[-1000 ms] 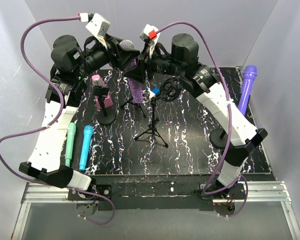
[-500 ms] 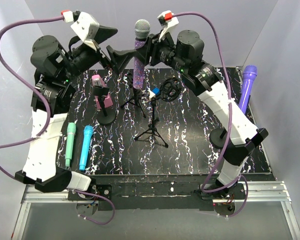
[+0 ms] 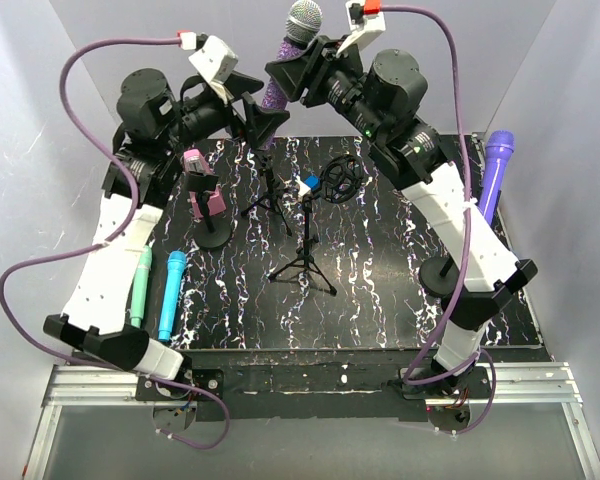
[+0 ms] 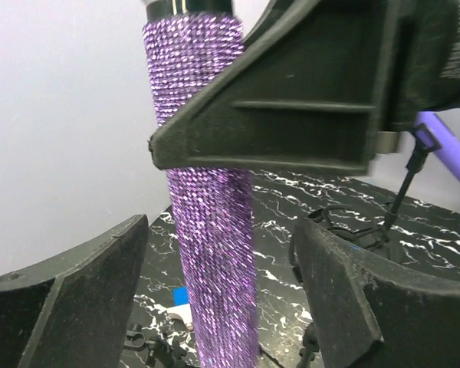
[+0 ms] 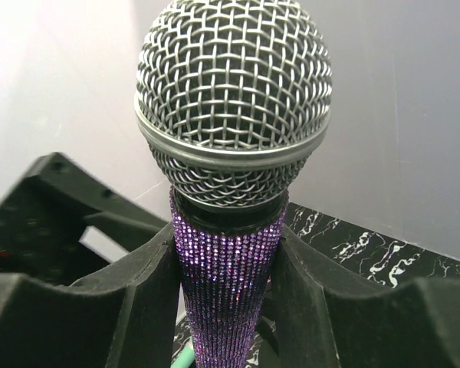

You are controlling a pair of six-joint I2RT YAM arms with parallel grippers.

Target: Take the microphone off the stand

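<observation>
The microphone (image 3: 283, 68), purple glitter body with a silver mesh head, hangs tilted in the air at the back, above its black tripod stand (image 3: 267, 196). My right gripper (image 3: 292, 74) is shut on its body just under the head; in the right wrist view the fingers (image 5: 149, 284) press both sides of the microphone (image 5: 228, 261). My left gripper (image 3: 263, 112) is open lower down. In the left wrist view its fingers (image 4: 92, 284) stand apart on either side of the microphone (image 4: 211, 253) without touching it.
A pink microphone (image 3: 202, 190) stands on a round-base stand at left. Green (image 3: 140, 290) and blue (image 3: 172, 295) microphones lie on the marbled table (image 3: 380, 300). A second tripod (image 3: 305, 262), a shock mount (image 3: 340, 180) and a purple microphone (image 3: 495, 175) are further right.
The right gripper has lifted the microphone up and away from the tripod, tilting it. The left gripper let go, opened wide, and now flanks the lower body.
</observation>
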